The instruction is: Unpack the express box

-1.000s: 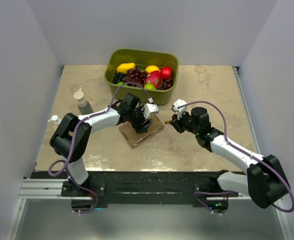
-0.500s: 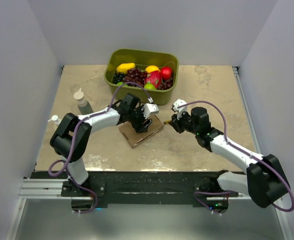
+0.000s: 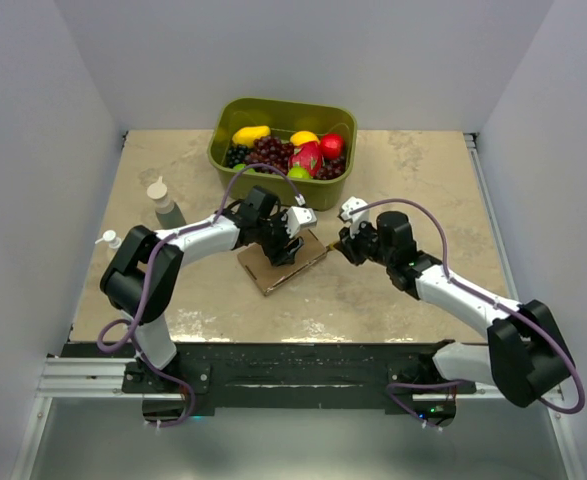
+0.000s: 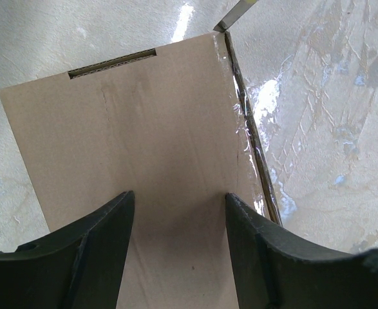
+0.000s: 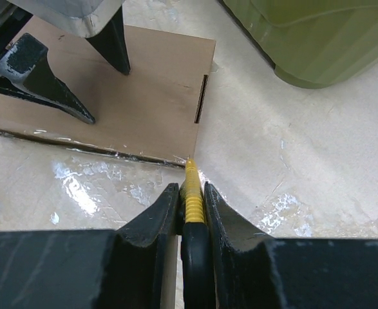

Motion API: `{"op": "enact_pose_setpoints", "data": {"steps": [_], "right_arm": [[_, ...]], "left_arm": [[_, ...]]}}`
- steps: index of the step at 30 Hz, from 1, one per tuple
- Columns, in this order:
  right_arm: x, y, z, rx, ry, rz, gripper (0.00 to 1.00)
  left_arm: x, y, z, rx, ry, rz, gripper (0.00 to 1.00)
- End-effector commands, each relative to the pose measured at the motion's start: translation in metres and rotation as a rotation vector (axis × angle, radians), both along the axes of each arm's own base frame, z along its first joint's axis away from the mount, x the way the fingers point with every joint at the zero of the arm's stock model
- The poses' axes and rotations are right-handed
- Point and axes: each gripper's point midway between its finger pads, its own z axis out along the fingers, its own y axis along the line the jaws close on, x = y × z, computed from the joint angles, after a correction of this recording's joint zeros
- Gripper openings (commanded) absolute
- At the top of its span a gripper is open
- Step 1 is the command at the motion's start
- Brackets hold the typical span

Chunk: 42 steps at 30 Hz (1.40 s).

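The express box is a flat brown cardboard mailer lying shut on the table, with clear tape along one edge. My left gripper is open, its fingertips resting on the box top, one to each side. My right gripper is shut on a yellow and black knife. The knife's tip touches the taped corner of the box. The blade tip also shows at the box's far corner in the left wrist view.
An olive-green tub of fruit stands just behind the box and also shows in the right wrist view. Two small bottles stand at the left. White walls close in the table's sides.
My right gripper has moved slightly left with the knife, bringing its tip to the box's corner. The left gripper and the box have not moved.
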Motion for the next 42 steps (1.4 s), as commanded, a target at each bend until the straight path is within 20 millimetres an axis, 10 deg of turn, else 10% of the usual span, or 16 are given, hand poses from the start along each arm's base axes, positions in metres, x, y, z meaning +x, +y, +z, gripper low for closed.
{"op": "enact_pose_setpoints", "data": {"steps": [1, 11, 21, 42], "right_arm": [[0.004, 0.009, 0.005, -0.003, 0.003, 0.009, 0.0], [0.001, -0.005, -0.008, -0.006, 0.091, -0.133, 0.0], [0.009, -0.013, -0.016, -0.071, 0.119, -0.188, 0.0], [-0.023, -0.02, -0.027, -0.226, 0.079, 0.053, 0.0]], "left_arm": [[-0.041, 0.015, -0.045, 0.086, 0.216, 0.009, 0.6], [-0.058, -0.002, -0.031, -0.132, 0.459, -0.011, 0.53], [-0.033, 0.015, -0.043, -0.138, 0.532, 0.052, 0.44], [-0.023, 0.032, -0.068, -0.069, 0.547, 0.068, 0.35]]}}
